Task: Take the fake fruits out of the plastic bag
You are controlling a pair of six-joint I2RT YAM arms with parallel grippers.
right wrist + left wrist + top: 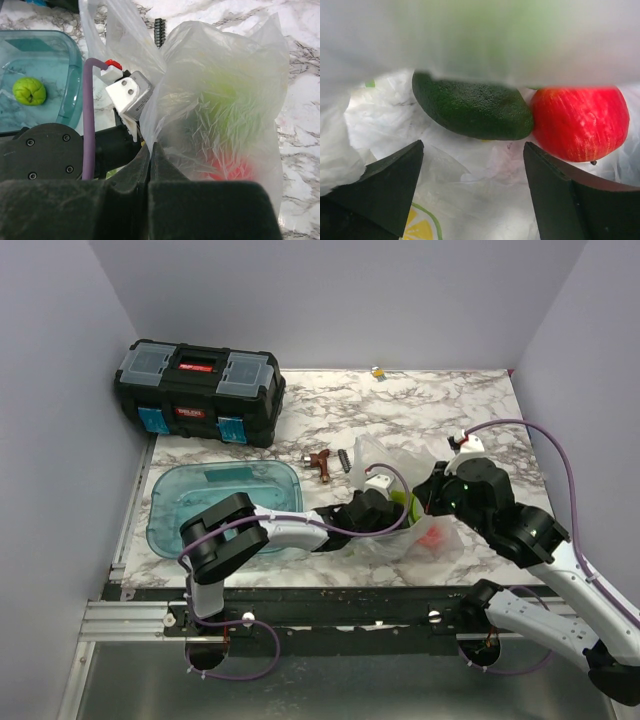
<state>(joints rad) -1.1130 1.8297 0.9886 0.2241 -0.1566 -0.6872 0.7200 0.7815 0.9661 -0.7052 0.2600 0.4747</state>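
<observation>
At least three within plastic bag (470, 195), one green behind plastic: avocado (470, 110) at 12 o'clock from wide-spread left gripper (472, 150), red fruit (580, 122) at 2 o'clock, touching. Open plastic floor between jaws. Right gripper (151, 150) pinched tight on bag's edge.

toolbox (205, 400) lid label: red, lettering too small to read
toolbox front badge: white lettering, illegible
plastic bag (485, 200) print: yellow citrus slice (420, 229), no words legible
</observation>
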